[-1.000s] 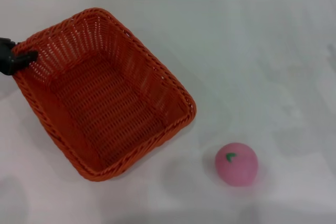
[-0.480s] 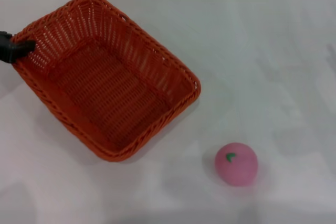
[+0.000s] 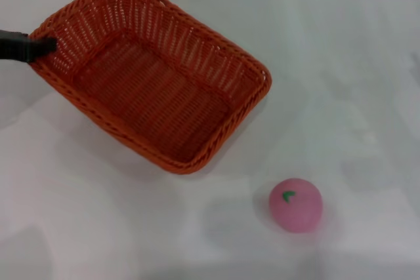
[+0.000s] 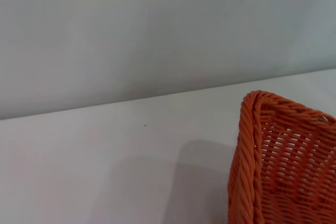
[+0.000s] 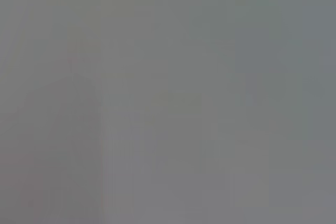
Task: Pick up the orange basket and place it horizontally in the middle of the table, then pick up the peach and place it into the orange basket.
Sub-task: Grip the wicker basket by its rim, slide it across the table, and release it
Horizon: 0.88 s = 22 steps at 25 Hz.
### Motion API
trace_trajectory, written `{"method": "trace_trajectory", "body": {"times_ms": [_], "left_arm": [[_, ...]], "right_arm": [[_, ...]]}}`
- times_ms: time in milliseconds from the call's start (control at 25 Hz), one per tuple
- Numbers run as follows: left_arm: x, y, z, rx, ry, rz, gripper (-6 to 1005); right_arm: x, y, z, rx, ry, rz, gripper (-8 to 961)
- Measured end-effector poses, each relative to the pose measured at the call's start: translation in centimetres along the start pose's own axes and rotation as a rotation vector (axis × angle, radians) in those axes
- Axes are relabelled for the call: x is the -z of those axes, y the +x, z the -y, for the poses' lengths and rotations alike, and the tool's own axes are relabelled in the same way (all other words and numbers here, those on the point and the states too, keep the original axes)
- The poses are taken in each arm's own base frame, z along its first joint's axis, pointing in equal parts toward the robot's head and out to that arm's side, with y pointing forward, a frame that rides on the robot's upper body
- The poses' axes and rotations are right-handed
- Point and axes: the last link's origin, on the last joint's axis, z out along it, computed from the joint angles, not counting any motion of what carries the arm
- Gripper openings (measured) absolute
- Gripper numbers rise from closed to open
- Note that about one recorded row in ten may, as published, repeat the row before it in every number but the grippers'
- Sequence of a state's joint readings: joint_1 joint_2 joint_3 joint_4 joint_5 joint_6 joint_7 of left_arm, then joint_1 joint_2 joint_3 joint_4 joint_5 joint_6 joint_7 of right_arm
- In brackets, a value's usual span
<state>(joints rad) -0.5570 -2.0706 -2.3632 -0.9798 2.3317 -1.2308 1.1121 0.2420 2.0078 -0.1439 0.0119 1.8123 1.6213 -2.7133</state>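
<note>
The orange basket is tilted and lifted over the left half of the white table, its long side running diagonally. My left gripper comes in from the left edge and is shut on the basket's left rim. In the left wrist view only a corner of the orange basket shows above the table. The pink peach with its green leaf mark rests on the table at the front right, well apart from the basket. My right gripper is out of view.
A grey wall rises behind the table's far edge. Bare white tabletop lies right of the basket and around the peach.
The basket has swung and moved up and to the right in the head view, its near end rising off the table, with my left gripper still holding the rim. The peach stayed put.
</note>
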Motion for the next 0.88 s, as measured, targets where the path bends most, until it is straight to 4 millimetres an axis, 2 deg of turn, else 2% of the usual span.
{"method": "trace_trajectory", "body": {"times_ms": [440, 640, 880], "left_arm": [[-2.0, 2.8, -2.3, 0.233, -0.042, -0.041, 200], [-3.5, 3.4, -4.4, 0.315, -0.061, -0.045, 198], [-4.2, 3.4, -5.8, 0.43, -0.092, -0.04, 198]], "right_arm": [[-0.7, -1.3, 1.7, 0.086, -0.01, 0.026, 842], [-0.8, -1.8, 2.4, 0.125, -0.013, 0.031, 841], [-0.6, -2.1, 2.9, 0.144, -0.001, 0.034, 841]]}}
